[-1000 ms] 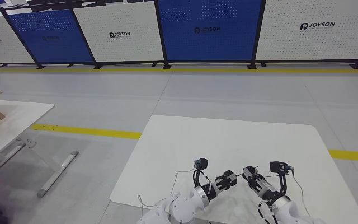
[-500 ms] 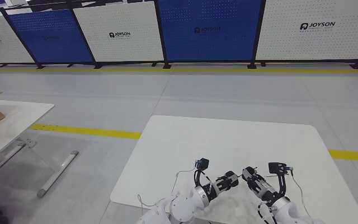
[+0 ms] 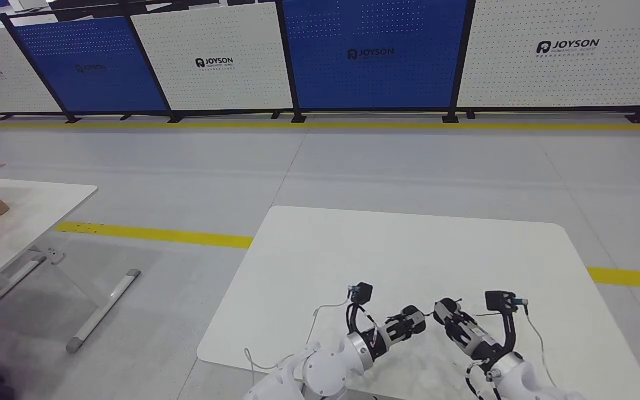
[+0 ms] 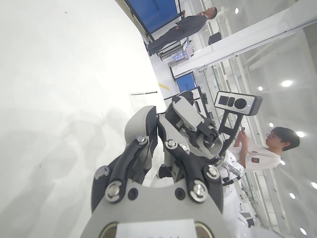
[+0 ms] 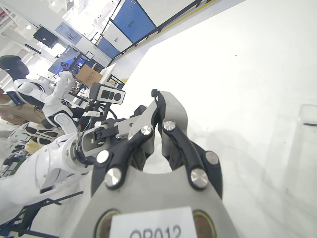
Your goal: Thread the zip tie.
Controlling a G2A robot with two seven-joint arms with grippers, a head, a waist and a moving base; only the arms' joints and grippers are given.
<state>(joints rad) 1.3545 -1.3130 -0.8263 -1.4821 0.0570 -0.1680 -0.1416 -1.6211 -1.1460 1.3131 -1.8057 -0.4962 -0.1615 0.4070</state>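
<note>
Both grippers hover tip to tip over the front of the white table [image 3: 420, 250]. My right gripper [image 5: 156, 105] is shut on the black zip tie [image 5: 154, 93], whose head sticks out past the fingertips. In the left wrist view the thin strap of the zip tie [image 4: 143, 93] juts out sideways just beyond my left gripper [image 4: 154, 115], which is shut; I cannot see anything between its pads. The right gripper [image 4: 182, 110] faces it closely there. From above, the left gripper [image 3: 412, 320] and right gripper [image 3: 440, 310] almost touch, with the zip tie [image 3: 428, 315] as a fine dark line between them.
A clear plastic box [image 5: 307, 122] with a thin dark piece inside stands on the table beside the right arm. Blue and white partition panels [image 3: 370, 55] line the far side of the floor. Another white table [image 3: 30, 215] stands off to the left.
The right arm has shifted very slightly outward. Both grippers stay shut and close together.
</note>
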